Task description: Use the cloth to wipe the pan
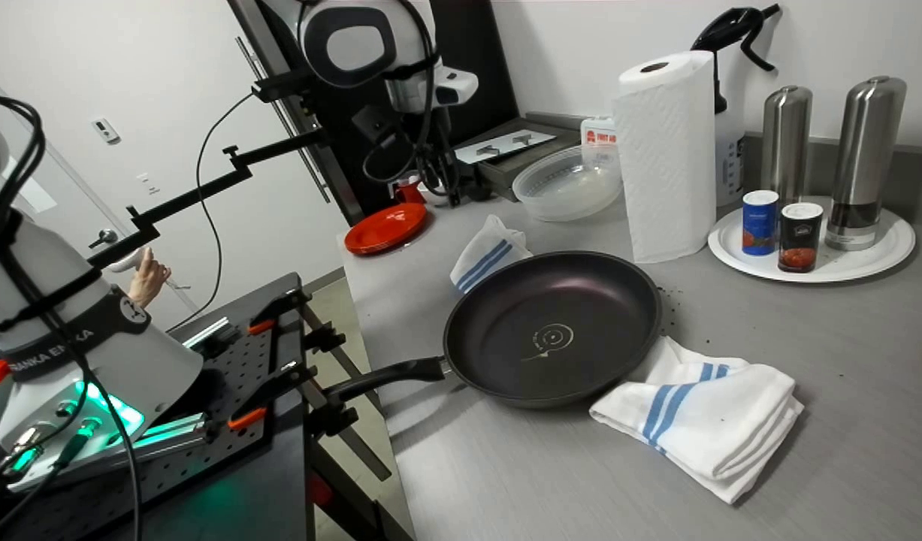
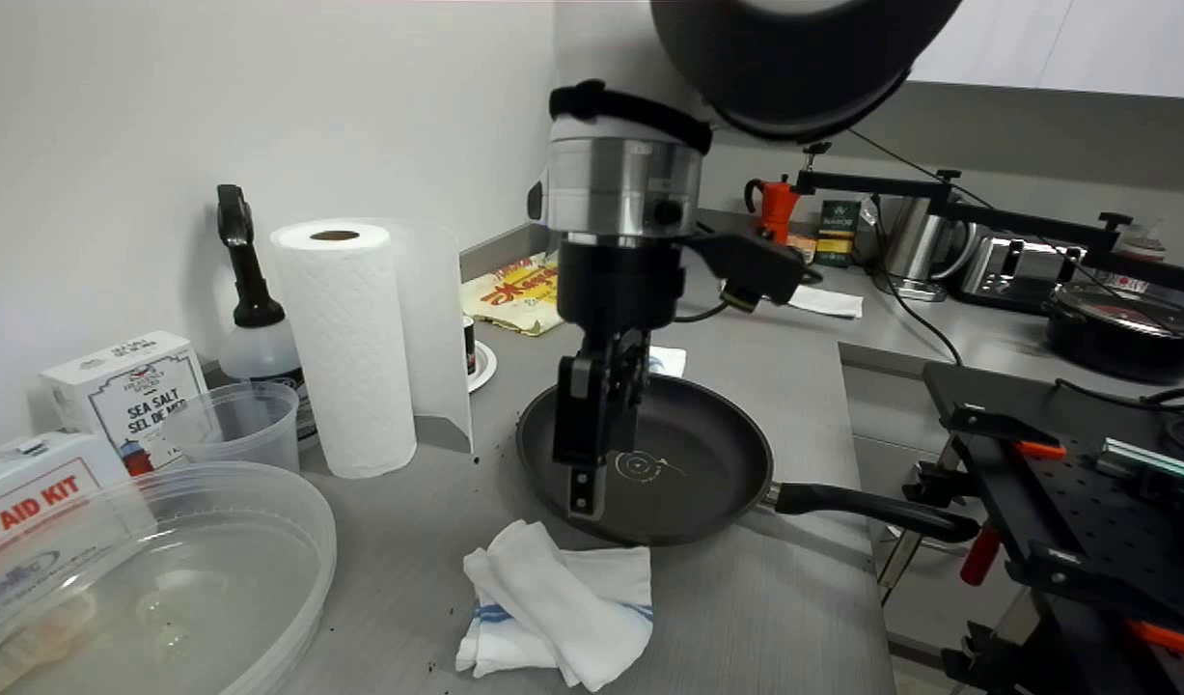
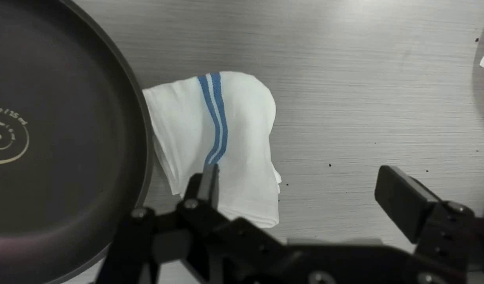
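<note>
A black frying pan [image 1: 554, 330] stands on the grey counter in both exterior views [image 2: 664, 463]; its rim fills the left side of the wrist view [image 3: 68, 118]. A folded white cloth [image 3: 234, 130] with blue stripes lies against the pan's side; it also shows in both exterior views [image 1: 494, 255] [image 2: 563, 608]. A second folded white cloth [image 1: 705, 413] with blue stripes lies at the pan's opposite side, mostly hidden in an exterior view [image 2: 667, 361]. My gripper [image 3: 299, 177] is open and empty above the counter, one finger over the first cloth. It also shows in both exterior views [image 1: 447, 191] [image 2: 584, 492].
Red plates [image 1: 386, 228], a clear plastic bowl [image 1: 566, 184] and a paper towel roll [image 1: 665, 158] stand around the pan. A white plate [image 1: 893, 244] holds steel grinders and small jars. The pan's handle [image 1: 385, 379] reaches over the counter's edge.
</note>
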